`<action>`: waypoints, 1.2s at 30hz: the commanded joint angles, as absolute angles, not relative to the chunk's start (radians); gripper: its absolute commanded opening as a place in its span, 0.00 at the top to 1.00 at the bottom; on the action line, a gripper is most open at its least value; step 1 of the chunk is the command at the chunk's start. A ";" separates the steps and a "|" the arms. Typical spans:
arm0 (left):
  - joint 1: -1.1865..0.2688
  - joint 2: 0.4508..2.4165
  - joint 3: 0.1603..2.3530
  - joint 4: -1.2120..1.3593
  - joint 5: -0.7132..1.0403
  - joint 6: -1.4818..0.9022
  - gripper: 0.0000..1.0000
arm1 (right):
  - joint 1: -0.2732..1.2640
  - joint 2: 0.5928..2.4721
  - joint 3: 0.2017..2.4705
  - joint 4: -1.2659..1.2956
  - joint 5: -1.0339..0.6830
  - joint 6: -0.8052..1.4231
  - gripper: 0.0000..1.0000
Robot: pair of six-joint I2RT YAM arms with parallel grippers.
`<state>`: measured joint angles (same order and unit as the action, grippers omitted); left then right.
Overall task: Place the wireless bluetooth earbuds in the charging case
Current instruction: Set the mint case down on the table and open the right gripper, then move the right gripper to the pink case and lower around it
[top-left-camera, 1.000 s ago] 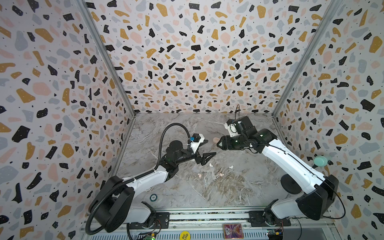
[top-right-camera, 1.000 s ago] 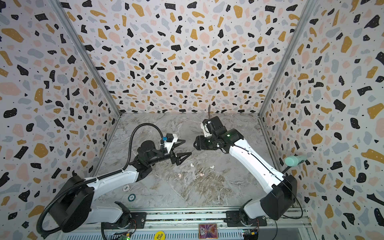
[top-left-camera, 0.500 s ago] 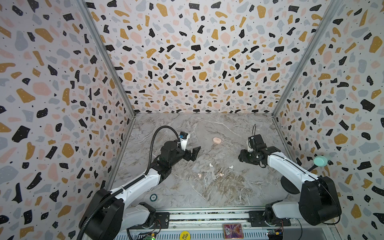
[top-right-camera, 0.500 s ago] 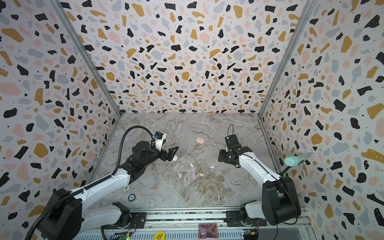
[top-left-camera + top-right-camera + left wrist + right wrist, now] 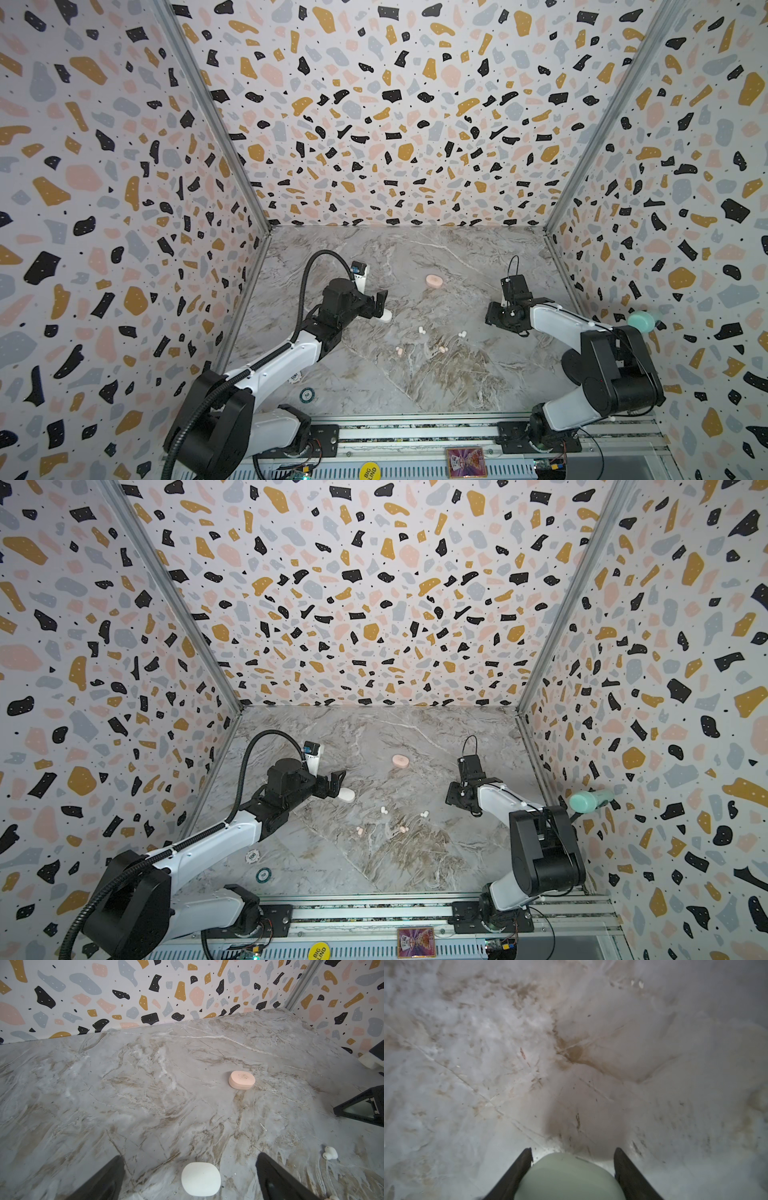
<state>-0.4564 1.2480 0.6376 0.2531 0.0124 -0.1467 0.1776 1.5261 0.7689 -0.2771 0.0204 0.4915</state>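
Retreat on both sides: no more meeting high over the middle of the table [image 5: 374, 386] as a second ago, now well apart, only the right one low. Left gripper [image 5: 380, 305] left of the middle, jaws spread to the full, clamped on nothing, the closed white case [image 5: 200, 1179] lying flat below them, unpinched. Right gripper [image 5: 573, 1153] close over the marble toward the right edge, half shut around a mint-green case [image 5: 566, 1176], rounded shell filling the gap between the jaws; lid open or closed, impossible to tell. Pink case [image 5: 434, 281] closed and alone toward the back edge, touched by neither arm. Wireless bluetooth earbuds [image 5: 422, 330] loose on the middle of the table, between the two grippers: white buds [image 5: 462, 333] farther back, pink buds [image 5: 400, 351] nearer the front edge, no mint ones found in any view. Judged from that: nothing inserted yet, only a case lined up per arm; likely next, opening a lid, then pinching up buds small enough to skid away at a careless touch.
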 commanded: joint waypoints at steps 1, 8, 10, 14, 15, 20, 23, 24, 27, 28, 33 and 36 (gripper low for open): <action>-0.449 1.252 0.674 0.261 -0.003 -0.155 0.00 | 0.173 1.528 0.775 -0.279 0.056 0.488 0.41; -0.448 1.262 0.689 0.220 -0.044 -0.159 0.00 | 0.170 1.523 0.776 -0.310 0.042 0.485 0.18; -0.446 1.260 0.691 0.215 -0.061 -0.161 0.00 | 0.174 1.507 0.790 -0.333 0.042 0.488 0.13; -0.446 1.259 0.691 0.210 -0.059 -0.161 0.00 | 0.210 1.461 0.843 -0.404 0.064 0.507 0.09; -0.446 1.260 0.693 0.209 -0.054 -0.162 0.00 | 0.226 1.453 0.861 -0.425 0.076 0.512 0.08; -0.447 1.257 0.693 0.216 -0.038 -0.160 0.00 | 0.318 1.428 0.975 -0.534 0.130 0.543 0.05; -0.447 1.250 0.689 0.230 -0.025 -0.163 0.00 | 0.372 1.440 1.045 -0.551 0.118 0.556 0.03; -0.447 1.248 0.690 0.233 -0.017 -0.164 0.00 | 0.389 1.456 1.069 -0.551 0.104 0.561 0.02; -0.446 1.250 0.691 0.243 0.004 -0.167 0.00 | 0.435 1.534 1.149 -0.538 0.071 0.572 0.01; -0.446 1.252 0.692 0.244 0.011 -0.167 0.00 | 0.449 1.568 1.177 -0.529 0.061 0.574 0.01; -0.446 1.247 0.693 0.244 0.025 -0.165 0.00 | 0.494 1.757 1.339 -0.495 0.063 0.551 0.02; -0.446 1.238 0.687 0.244 0.025 -0.166 0.00 | 0.494 1.871 1.448 -0.474 0.050 0.525 0.08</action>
<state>-0.4526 1.2583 0.6556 0.2096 0.0097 -0.1604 0.4946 1.8210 1.3655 -0.4801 0.0582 0.5480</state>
